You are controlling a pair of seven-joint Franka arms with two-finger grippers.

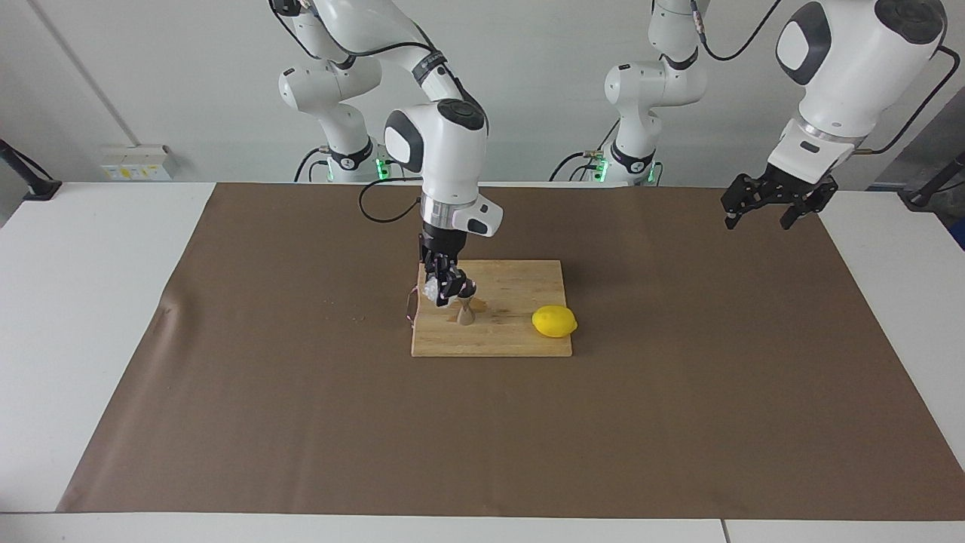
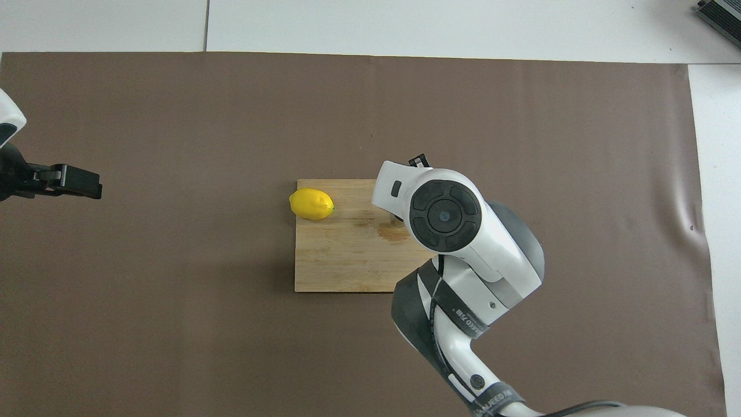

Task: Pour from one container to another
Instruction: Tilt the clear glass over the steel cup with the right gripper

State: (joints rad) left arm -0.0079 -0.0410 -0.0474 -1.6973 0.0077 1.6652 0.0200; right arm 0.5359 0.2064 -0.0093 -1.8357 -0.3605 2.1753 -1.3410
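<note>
I see the right gripper clamped on the frosted whitish cup, held over the wooden cutting board right beside the steel jigger — a lemon lies on the board too. The left gripper waits, fingers spread and empty, over the brown mat at its own end of the table.

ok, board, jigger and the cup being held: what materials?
Board: likely bamboo or wood, pale strip grain, matte. Jigger: seems metal, with a dull sheen. Cup in the right hand: whitish and translucent, so plastic or glass; can't tell which.
</note>
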